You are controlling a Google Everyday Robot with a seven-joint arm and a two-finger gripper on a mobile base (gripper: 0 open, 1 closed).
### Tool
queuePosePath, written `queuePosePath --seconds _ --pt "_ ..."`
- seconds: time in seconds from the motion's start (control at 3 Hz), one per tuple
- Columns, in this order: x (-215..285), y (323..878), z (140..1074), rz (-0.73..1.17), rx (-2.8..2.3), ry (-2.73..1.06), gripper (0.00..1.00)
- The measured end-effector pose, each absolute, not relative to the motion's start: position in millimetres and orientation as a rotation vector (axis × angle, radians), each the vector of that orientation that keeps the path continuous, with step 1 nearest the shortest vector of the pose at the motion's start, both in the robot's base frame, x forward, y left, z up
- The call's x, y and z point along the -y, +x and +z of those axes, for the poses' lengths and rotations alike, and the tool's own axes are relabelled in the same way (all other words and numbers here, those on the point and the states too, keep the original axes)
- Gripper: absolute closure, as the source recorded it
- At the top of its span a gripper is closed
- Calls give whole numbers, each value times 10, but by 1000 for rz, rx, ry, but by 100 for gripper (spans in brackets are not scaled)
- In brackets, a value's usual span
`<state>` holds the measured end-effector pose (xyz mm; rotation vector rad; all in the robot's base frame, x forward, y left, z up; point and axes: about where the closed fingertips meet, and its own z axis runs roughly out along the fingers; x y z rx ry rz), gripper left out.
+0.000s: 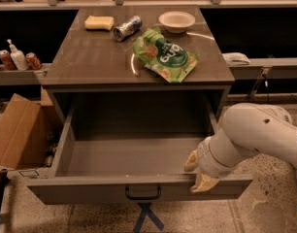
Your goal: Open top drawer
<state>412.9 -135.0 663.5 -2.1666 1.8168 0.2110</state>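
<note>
The white arm [257, 137] is cut off by the right edge, so its base is out of sight. Its bulky wrist hides the right front corner of the drawer box. Whatever sits lower in the cabinet is hidden behind the pulled-out front. At the left edge a cardboard box [15, 130] is partly cropped.

The top drawer [90, 191] stands wide open below the front edge of the surface [90, 57], its deep box showing a bare floor. One black handle [143, 193] sits at the middle of the front panel.

On the surface lie four things:
- one yellow sponge [99, 23] near the back left corner
- one can [127, 27] on its side just right of the sponge
- one white bowl [176, 21] at the back edge, right of centre
- one green bag [164, 59] lying flat towards the right edge

On a ledge to the left stand two red cans [4, 58] and one white pump bottle [17, 57].

The arm reaches in low from the right, wrist bent down. The claw [197, 171] is at the right end of the drawer's front panel. One tan fingertip [191, 160] is inside the box and the other is on the outer face, open astride the panel's top rim.
</note>
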Motion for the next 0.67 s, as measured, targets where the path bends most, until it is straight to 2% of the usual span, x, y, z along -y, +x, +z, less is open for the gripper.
queuePosePath --seconds 0.33,0.67 --pt "1396 4176 6756 199 -1805 -2170 2" --pt "1493 4257 7169 107 -1811 -2158 0"
